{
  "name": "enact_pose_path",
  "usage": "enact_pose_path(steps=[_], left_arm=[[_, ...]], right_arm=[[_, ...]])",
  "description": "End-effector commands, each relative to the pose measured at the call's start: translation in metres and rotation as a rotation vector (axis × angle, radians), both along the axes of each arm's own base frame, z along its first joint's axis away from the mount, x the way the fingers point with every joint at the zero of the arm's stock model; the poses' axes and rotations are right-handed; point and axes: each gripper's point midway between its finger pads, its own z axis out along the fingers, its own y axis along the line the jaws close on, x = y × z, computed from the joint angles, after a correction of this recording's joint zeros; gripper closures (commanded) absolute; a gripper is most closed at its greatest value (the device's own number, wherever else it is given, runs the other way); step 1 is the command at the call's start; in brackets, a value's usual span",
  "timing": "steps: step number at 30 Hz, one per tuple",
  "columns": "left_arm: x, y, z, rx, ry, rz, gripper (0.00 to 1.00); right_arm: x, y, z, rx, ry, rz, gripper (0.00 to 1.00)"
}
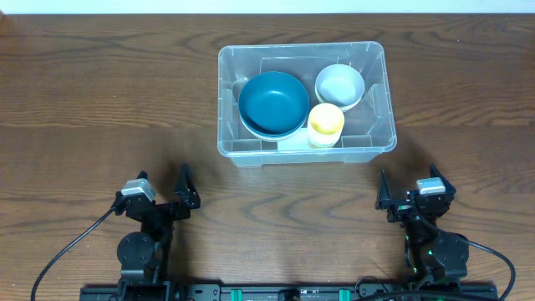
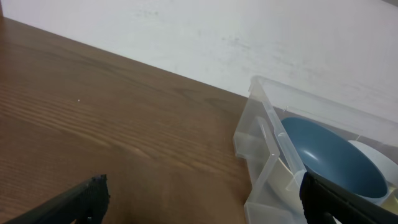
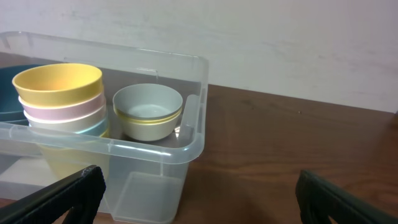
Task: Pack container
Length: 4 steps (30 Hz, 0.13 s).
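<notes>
The clear plastic container (image 1: 230, 100) stands at the middle back of the table. It holds a dark blue bowl (image 1: 273, 103), a pale grey-white bowl (image 1: 339, 84) and a stack of cups with a yellow one on top (image 1: 326, 122). The left wrist view shows the container's corner (image 2: 261, 140) and the blue bowl (image 2: 329, 158). The right wrist view shows the container (image 3: 155, 149), the cup stack (image 3: 59, 87) and the pale bowl (image 3: 148, 111). My left gripper (image 1: 163, 188) is open and empty near the front left. My right gripper (image 1: 410, 188) is open and empty near the front right.
The brown wooden table (image 1: 100, 100) spreads on both sides of the container. A pale wall (image 2: 249, 37) rises behind the table's far edge. Both arm bases and their cables sit at the front edge.
</notes>
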Motion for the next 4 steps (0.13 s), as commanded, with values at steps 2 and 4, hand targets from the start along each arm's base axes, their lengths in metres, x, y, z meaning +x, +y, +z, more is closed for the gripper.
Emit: enact_pose_path(steps=[2, 4], left_arm=[[-0.0010, 0.0048, -0.0167, 0.022, 0.051, 0.026, 0.02], [-0.0010, 0.0048, -0.0167, 0.022, 0.051, 0.026, 0.02]], right_arm=[[-0.0003, 0.0005, -0.0008, -0.012, -0.003, 0.006, 0.01], [-0.0003, 0.0005, -0.0008, -0.012, -0.003, 0.006, 0.01]])
